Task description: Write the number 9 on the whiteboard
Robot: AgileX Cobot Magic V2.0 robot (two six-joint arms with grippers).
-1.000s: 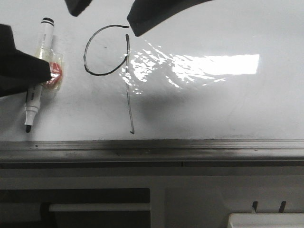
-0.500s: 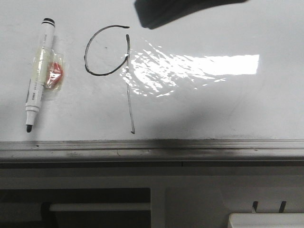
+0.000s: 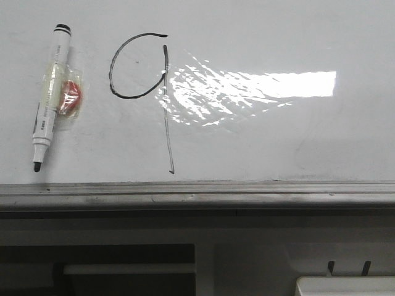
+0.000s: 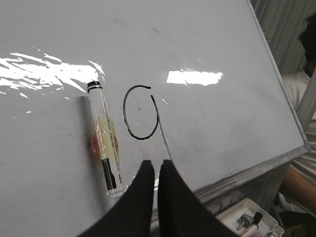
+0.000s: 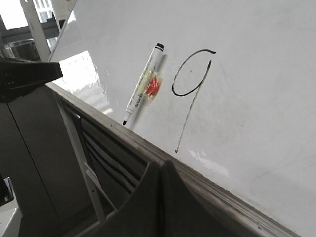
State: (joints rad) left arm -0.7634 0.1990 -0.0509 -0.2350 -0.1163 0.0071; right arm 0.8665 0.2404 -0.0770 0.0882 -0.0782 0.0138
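Note:
The number 9 (image 3: 165, 98) is drawn in thin black line on the whiteboard (image 3: 278, 135), an open loop with a long straight tail. It also shows in the left wrist view (image 4: 143, 116) and the right wrist view (image 5: 190, 91). A white marker (image 3: 50, 92) with clear tape and a red patch lies on the board left of the figure, black tip toward the rail. My left gripper (image 4: 155, 165) is shut and empty. My right gripper (image 5: 163, 164) is shut and empty, off the board beyond its rail. Neither gripper shows in the front view.
A grey metal rail (image 3: 197, 194) runs along the board's near edge. A white tray (image 4: 244, 217) with markers sits beyond the rail. Dark cabinet slots (image 5: 113, 153) lie beside the board. A person (image 4: 301, 98) is at the board's right end. Glare patch (image 3: 278, 83) on the board.
Both dark arms have pulled out of the front view, the left one first, then the right one from the top. The marker and the drawn 9 have not moved.

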